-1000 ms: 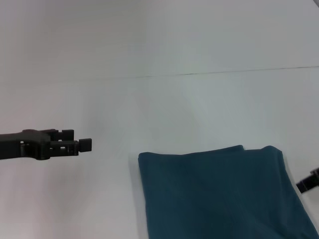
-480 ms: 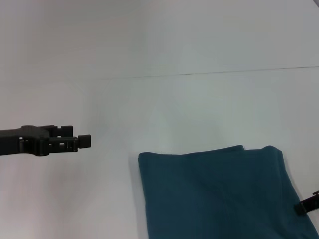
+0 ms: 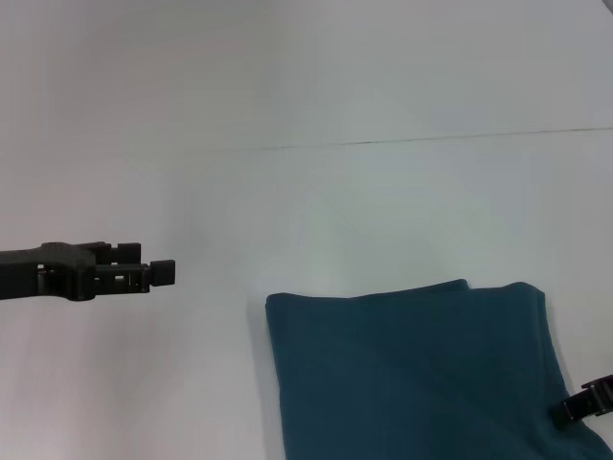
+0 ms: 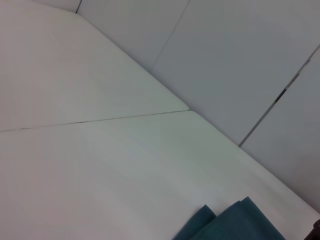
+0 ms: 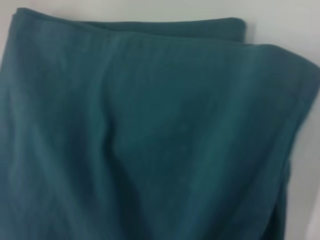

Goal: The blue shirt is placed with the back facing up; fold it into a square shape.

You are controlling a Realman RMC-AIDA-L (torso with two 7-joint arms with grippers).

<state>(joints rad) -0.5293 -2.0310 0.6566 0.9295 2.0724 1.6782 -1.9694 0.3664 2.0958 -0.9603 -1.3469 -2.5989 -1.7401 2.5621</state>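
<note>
The blue shirt [image 3: 412,374] lies folded into a thick, roughly rectangular stack on the white table, at the lower right of the head view. Its plain teal fabric fills the right wrist view [image 5: 150,135], and one corner shows in the left wrist view [image 4: 235,225]. My left gripper [image 3: 165,273] hovers over bare table well to the left of the shirt, pointing toward it and holding nothing. Only a small part of my right gripper [image 3: 577,406] shows, at the shirt's right edge near the bottom of the head view.
The white table [image 3: 306,192] has a thin seam line [image 3: 402,141] running across it behind the shirt. Bare tabletop stretches to the left of the shirt and beyond it. Grey wall panels [image 4: 240,55] stand past the table's far edge.
My right gripper has moved down and inward, from beside the shirt's right edge to over that edge. My left gripper held still. The shirt has not moved.
</note>
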